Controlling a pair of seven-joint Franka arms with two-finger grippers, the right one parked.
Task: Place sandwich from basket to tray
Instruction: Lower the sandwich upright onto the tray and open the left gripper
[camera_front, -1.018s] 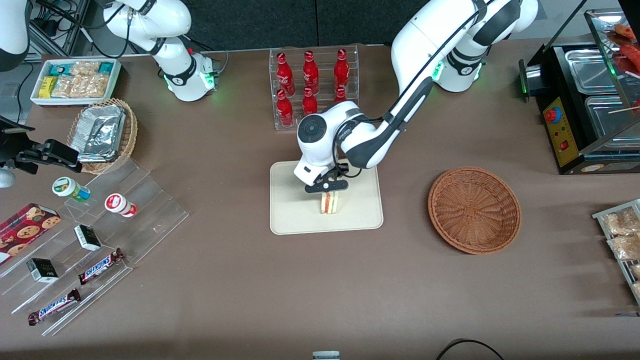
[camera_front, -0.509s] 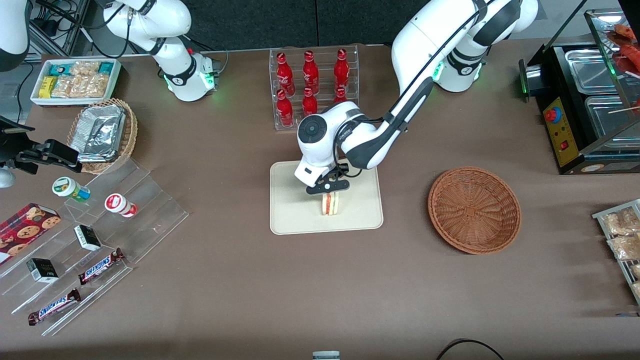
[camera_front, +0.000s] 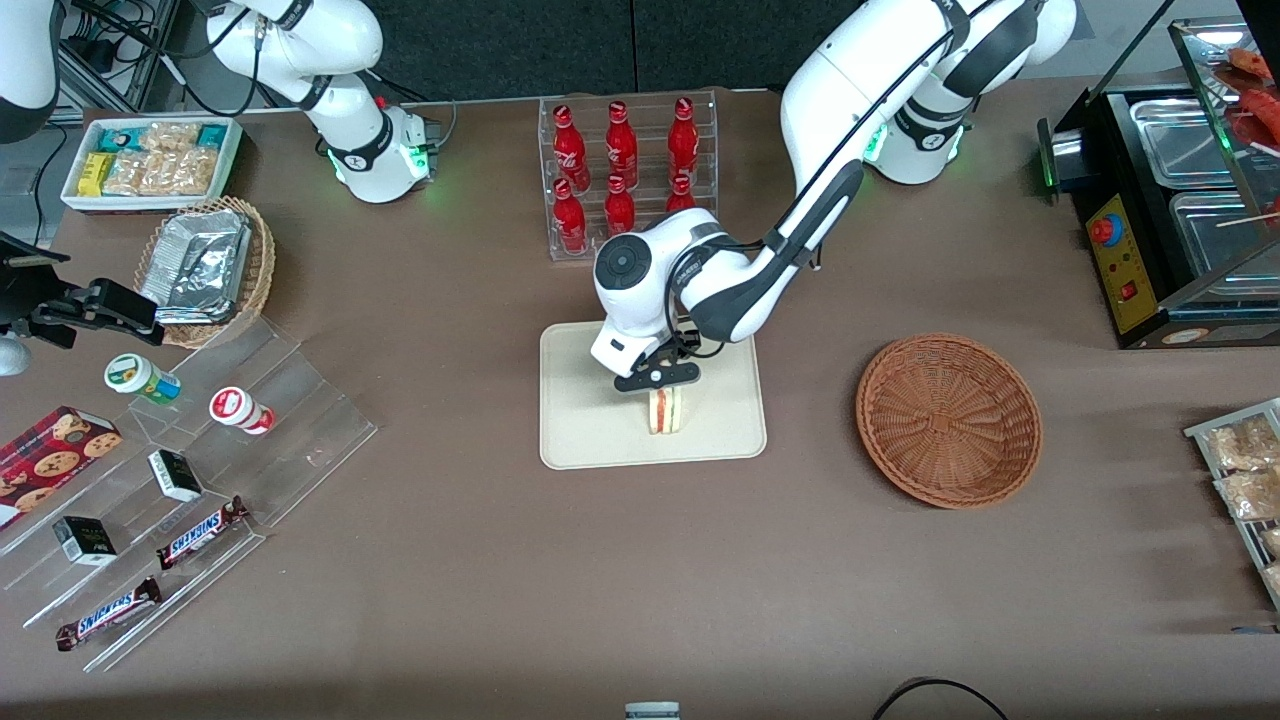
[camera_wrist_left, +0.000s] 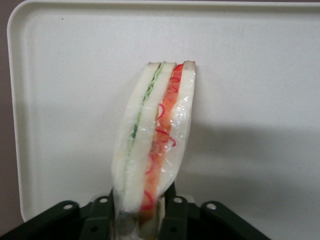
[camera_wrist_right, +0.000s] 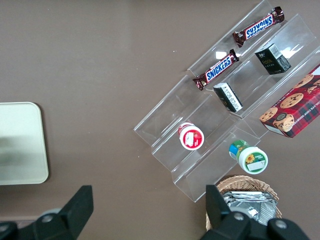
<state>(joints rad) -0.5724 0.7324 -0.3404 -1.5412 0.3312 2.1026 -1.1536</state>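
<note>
We see brown table (camera_front: 480, 560) | dark wall panel above bottle rack (camera_front: 628, 170) | black warmer cabinet (camera_front: 1170, 210) right of working arm

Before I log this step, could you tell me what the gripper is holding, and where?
The gripper, over the tray, holds the sandwich by one narrow end, a finger on each bread face.

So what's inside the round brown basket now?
Nothing shows in the basket; its woven bottom is bare. The sandwich is over the tray, pinched by the gripper.
</note>
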